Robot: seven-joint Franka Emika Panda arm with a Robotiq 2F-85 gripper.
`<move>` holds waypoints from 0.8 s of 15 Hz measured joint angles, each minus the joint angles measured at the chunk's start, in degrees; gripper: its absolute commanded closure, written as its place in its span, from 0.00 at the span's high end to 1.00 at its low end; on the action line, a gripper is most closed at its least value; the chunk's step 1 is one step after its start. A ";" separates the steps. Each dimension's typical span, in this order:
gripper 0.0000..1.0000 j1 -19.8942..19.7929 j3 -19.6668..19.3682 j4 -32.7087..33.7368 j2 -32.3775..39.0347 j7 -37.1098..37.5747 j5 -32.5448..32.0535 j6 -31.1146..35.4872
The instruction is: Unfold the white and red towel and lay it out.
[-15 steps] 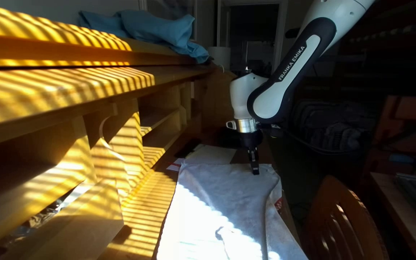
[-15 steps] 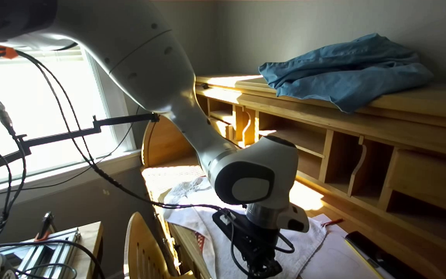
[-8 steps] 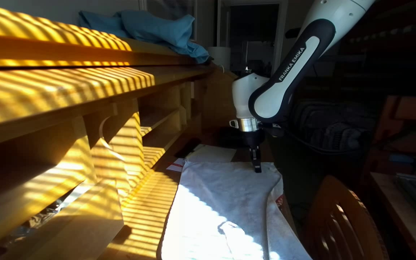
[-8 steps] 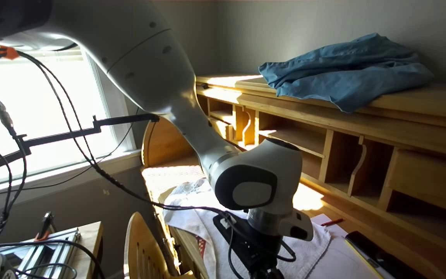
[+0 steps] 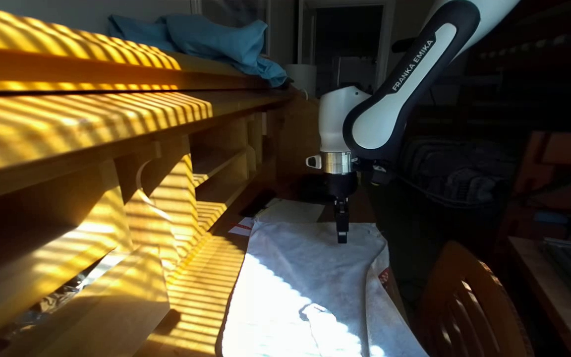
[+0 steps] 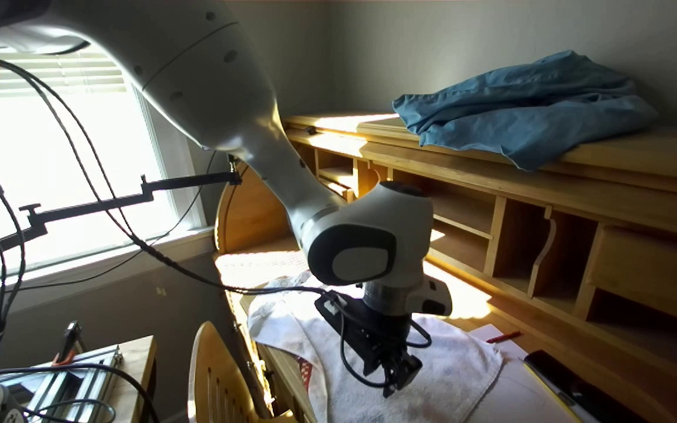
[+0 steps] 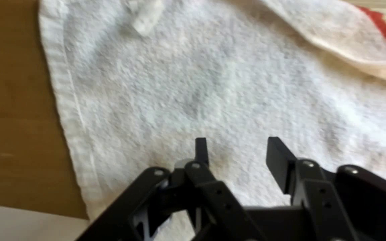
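We find the gripper (image 7: 237,150) with its jaws spread: in the wrist view a wide gap stands between the two black fingers (image 7: 281,165), and white fabric fills the view through it. The gripper holds nothing. We cannot tell whether the fingertips touch the fabric or hang just above it. In both exterior views the gripper points downward over the white and red towel (image 7: 186,97), near one end of it.

We record the towel as lying on the desk (image 7: 18,134), mostly plain white side up. In the wrist view a stitched hem runs down its left side and a fold curves across the upper right; past that fold shows a red patch with pale spots. In both exterior views we see red at the side facing the wooden chair (image 5: 488,312). In an exterior view the far end (image 6: 274,311) looks rumpled.

Beside the end near the gripper we note white paper (image 6: 515,388), a thin red thing (image 6: 504,337) and a flat black thing (image 6: 573,382) that we cannot identify. Shelves (image 6: 468,220) stand along the side opposite the chair, and above them lies a blue cloth (image 6: 526,111).
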 measured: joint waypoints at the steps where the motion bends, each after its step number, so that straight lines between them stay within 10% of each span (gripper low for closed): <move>1: 0.90 -0.08 1.36 -0.53 -1.16 -1.11 1.17 0.05; 12: 1.00 0.37 7.39 -3.09 -8.52 -7.48 6.97 0.17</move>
